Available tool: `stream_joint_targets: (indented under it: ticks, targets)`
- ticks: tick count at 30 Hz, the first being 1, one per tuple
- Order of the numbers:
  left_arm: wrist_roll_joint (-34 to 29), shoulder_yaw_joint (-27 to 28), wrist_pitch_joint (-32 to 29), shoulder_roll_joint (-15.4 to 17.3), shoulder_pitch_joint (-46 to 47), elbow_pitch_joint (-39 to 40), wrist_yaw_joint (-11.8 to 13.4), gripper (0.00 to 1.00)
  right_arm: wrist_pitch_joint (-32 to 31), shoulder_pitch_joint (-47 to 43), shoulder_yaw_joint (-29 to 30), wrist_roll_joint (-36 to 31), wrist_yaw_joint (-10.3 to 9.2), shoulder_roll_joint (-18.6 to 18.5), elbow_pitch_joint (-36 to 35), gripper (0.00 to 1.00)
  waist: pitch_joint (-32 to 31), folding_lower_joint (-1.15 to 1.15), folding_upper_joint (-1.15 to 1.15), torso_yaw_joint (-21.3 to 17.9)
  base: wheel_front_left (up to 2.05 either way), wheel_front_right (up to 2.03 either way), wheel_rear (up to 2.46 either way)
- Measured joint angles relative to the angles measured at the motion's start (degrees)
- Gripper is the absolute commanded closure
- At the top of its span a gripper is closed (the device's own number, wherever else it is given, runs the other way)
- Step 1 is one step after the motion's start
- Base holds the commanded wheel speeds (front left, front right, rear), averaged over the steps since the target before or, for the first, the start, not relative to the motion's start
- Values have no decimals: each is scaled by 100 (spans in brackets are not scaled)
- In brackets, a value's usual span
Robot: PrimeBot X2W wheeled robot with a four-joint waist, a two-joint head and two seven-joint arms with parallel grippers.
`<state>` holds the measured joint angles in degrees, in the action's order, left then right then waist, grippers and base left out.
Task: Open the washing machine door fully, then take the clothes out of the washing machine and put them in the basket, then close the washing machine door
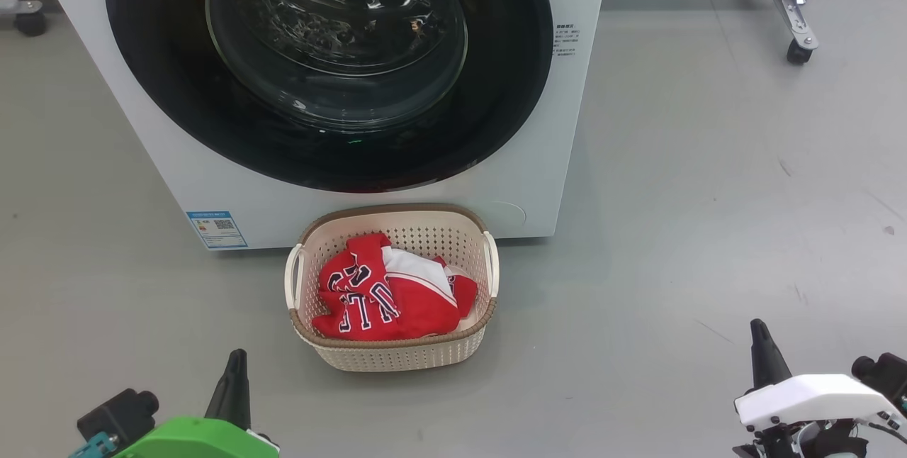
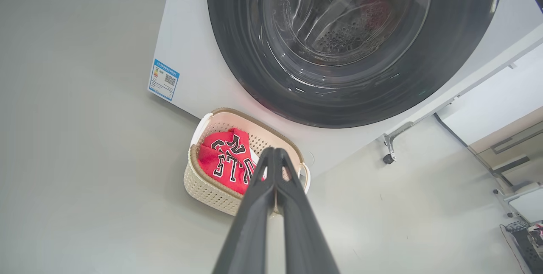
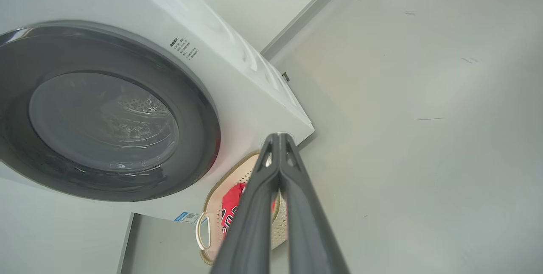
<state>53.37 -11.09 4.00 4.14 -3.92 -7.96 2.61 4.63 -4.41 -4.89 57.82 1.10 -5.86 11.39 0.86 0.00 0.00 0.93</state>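
While the washing machine door [image 1: 329, 54] is sitting shut, flush against the white front of the washing machine [image 1: 538, 181], we are looking down from the head view at the basket [image 1: 397, 355], which is standing on the grey floor [image 1: 708, 231] at the machine's 6 o'clock, just beside its base. The clothes [image 1: 386, 298] are lying bunched inside the basket – red fabric with a white panel and dark lettering facing up – and they are filling most of it. A blue label sticker [image 1: 217, 229] is showing on the machine's front at the basket's 10 o'clock.

We are seeing the left gripper [image 1: 237, 355] hanging at the basket's 7 o'clock, apart from it and pointing up the head view; in the left wrist view its two dark fingers [image 2: 254, 206] are pressing together at the tips and holding nothing. The right gripper [image 1: 758, 325] is hovering well apart from the basket, at its 4 o'clock – in the right wrist view its fingers [image 3: 258, 206] are likewise meeting at the tips, closed and empty.

A caster wheel [image 1: 798, 54] is resting on the floor at the machine's 3 o'clock
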Motion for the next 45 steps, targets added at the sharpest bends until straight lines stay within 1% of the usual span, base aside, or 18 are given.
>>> stream_joint_targets:
  ticks: [11,13,21,33,41,45]
  targets:
    - [920,170,-93,48,95,-90,-191,100,-146,139,185,730,87,33,79,100,-13,0,0,-19,0,0,0]
    - [1049,194,-101,56,113,-104,-200,100,-189,183,218,860,132,36,89,100,-15,0,0,-23,0,0,0]
    - [1706,319,-162,91,169,-189,-301,100,-314,276,349,1389,187,49,153,100,-24,0,0,-37,0,0,0]
    - [2652,500,-272,153,309,-298,-511,100,-490,435,553,2178,335,76,225,100,-38,0,0,-58,0,0,0]
    - [3253,609,-342,189,402,-382,-649,100,-611,542,680,2708,398,109,288,100,-47,0,0,-72,0,0,0]
    - [3667,698,-347,204,426,-432,-704,100,-689,580,770,3042,441,125,324,100,-53,0,0,-81,0,0,0]
